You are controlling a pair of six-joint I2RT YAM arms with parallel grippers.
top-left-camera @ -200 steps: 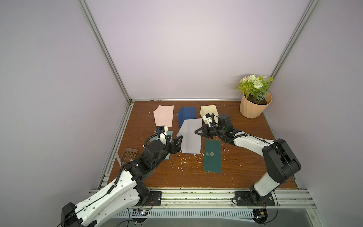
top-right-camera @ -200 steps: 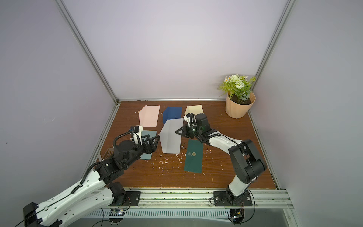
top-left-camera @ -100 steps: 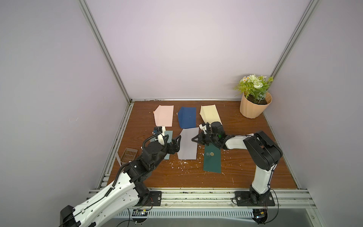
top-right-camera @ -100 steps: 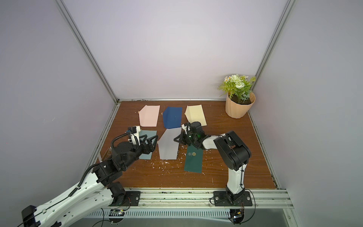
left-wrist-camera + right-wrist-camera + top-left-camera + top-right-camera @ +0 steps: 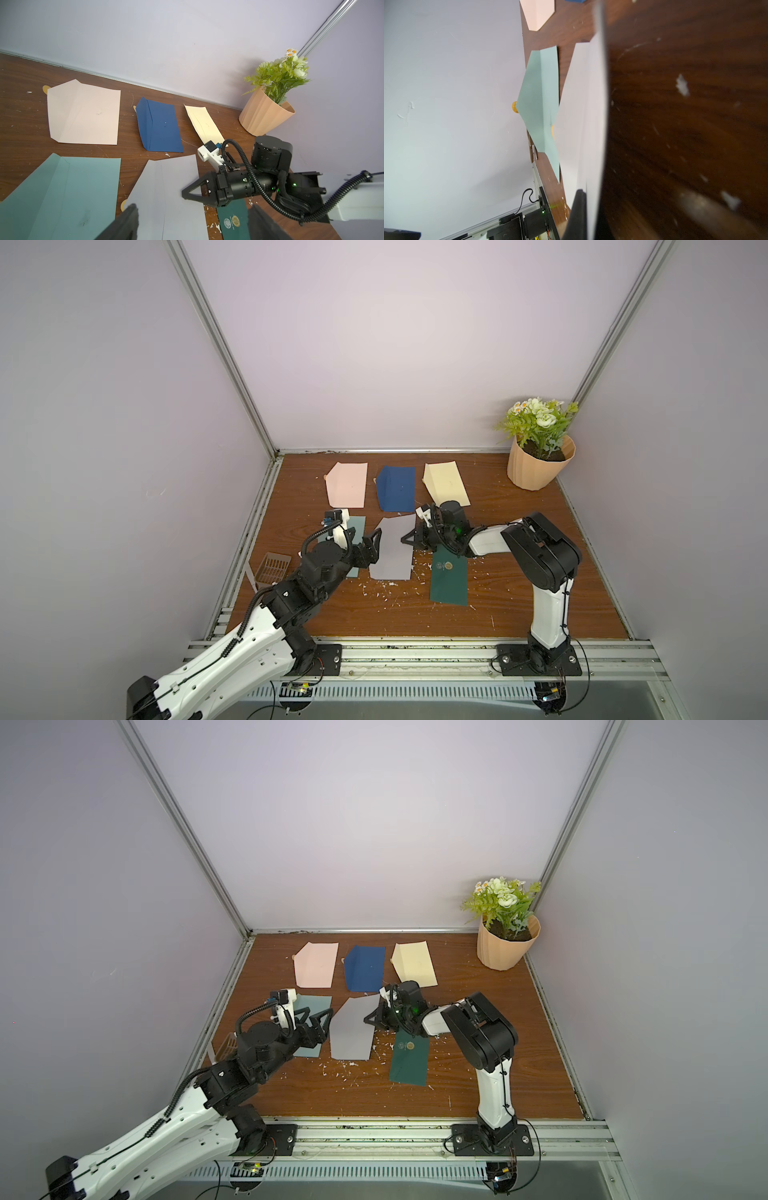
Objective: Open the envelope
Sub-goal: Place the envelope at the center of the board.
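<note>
A grey envelope (image 5: 392, 549) (image 5: 352, 1029) lies flat mid-table, its flap spread out toward the left. My right gripper (image 5: 404, 540) (image 5: 366, 1020) (image 5: 184, 193) is shut on the envelope's right edge. In the right wrist view the grey sheet (image 5: 583, 104) runs edge-on between the right gripper's (image 5: 591, 218) jaws. My left gripper (image 5: 365, 547) (image 5: 312, 1026) (image 5: 193, 224) stands open well above the grey envelope's left side, holding nothing. A dark green envelope (image 5: 449, 585) (image 5: 409, 1063) with two round seals lies closed to the right of the grey one.
Pink (image 5: 347, 485), blue (image 5: 397, 489) and cream (image 5: 446, 485) envelopes lie along the back, flaps open. A teal envelope (image 5: 358, 526) sits partly under my left wrist. A potted plant (image 5: 540, 464) fills the back right corner. A small basket (image 5: 272, 568) rests on the table beside the left rail. Paper scraps (image 5: 386, 593) litter the front.
The right gripper has brought the grey envelope down from a raised tilt to flat on the table, nearer the front. The left gripper's jaws have widened slightly.
</note>
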